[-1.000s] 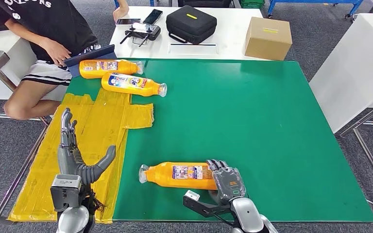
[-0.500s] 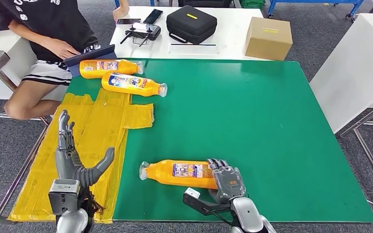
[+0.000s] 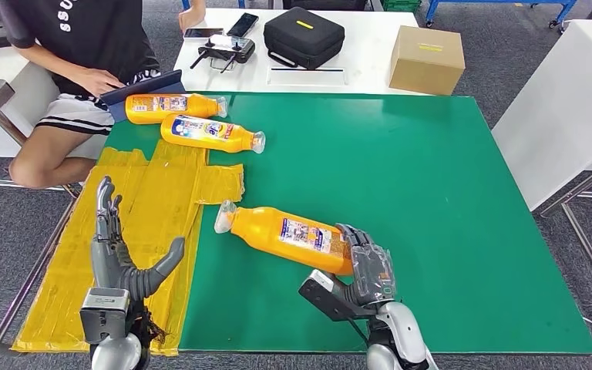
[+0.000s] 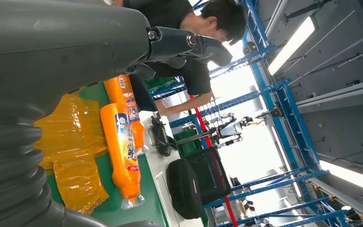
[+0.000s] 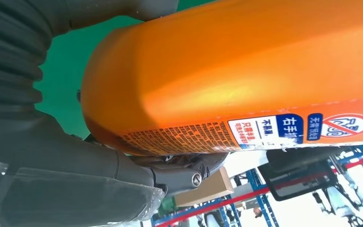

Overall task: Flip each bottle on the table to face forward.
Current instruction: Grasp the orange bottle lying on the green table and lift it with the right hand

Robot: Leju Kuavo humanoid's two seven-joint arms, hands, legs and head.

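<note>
The right hand (image 3: 366,270) grips the base end of an orange bottle (image 3: 285,233); its dark fingers (image 3: 354,235) wrap over the top of the bottle's wide end, and the thumb lies underneath, as the right wrist view shows with the bottle (image 5: 246,80) pressed against the grey palm. The silver right forearm rises from below, the wrist bent towards the bottle. The left hand (image 3: 119,247) holds nothing: its fingers (image 3: 106,208) point straight forward, close together, the thumb splayed out to the side, over the bench's near left corner.
</note>
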